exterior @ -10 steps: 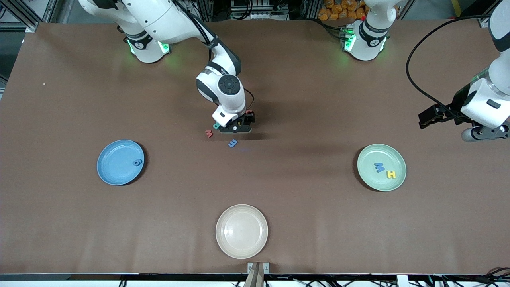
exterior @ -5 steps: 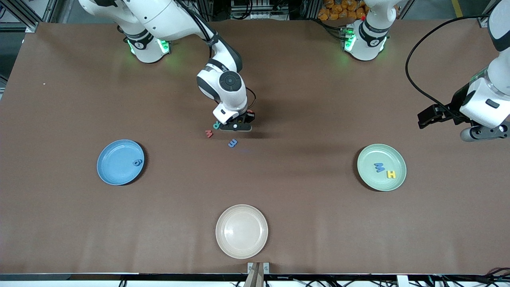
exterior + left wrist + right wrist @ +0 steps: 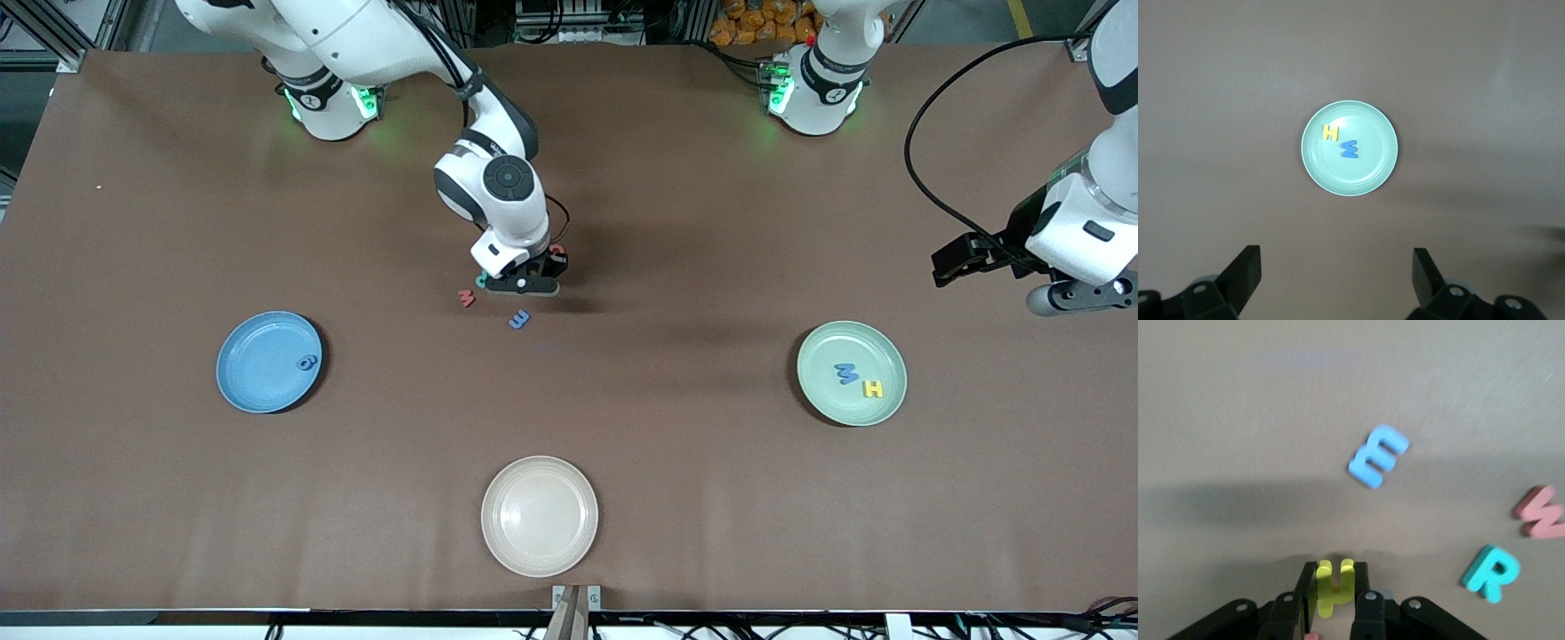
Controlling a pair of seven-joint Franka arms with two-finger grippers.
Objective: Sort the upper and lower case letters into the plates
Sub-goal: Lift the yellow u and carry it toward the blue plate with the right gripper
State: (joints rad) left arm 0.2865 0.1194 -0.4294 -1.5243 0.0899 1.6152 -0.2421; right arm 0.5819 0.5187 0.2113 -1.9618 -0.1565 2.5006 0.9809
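Two Franka arms work at a brown table (image 3: 676, 498) on which three plates and several small toy letters lie. The right end effector (image 3: 1335, 595) stands low over the middle of the table, its two fingers closed on a yellow letter (image 3: 1333, 585) that is held upright between them; in the front view it appears at (image 3: 526, 283), with the yellow piece hidden beneath it. Loose on the table near this end effector lie a blue letter E (image 3: 519, 319), nearest of the group to the front camera, a red letter (image 3: 466, 298) toward the right arm's end of the table from the blue one, and a teal letter R (image 3: 1491, 573), which shows only as a sliver at the end effector's edge in the front view; a further red letter (image 3: 556, 250) peeks out beside the wrist. The blue plate (image 3: 258, 373) sits toward the right arm's end of the table and carries one small blue letter (image 3: 307, 363) near its rim. The pale mint green plate (image 3: 822, 391) sits toward the left arm's end and holds a blue letter M (image 3: 846, 373) and a yellow letter H (image 3: 873, 388), just beside each other. A cream-beige plate (image 3: 502, 533) lies nearest the front camera. The left end effector (image 3: 1337, 273) waits with its fingers spread wide and holding nothing, high above the mint green plate.
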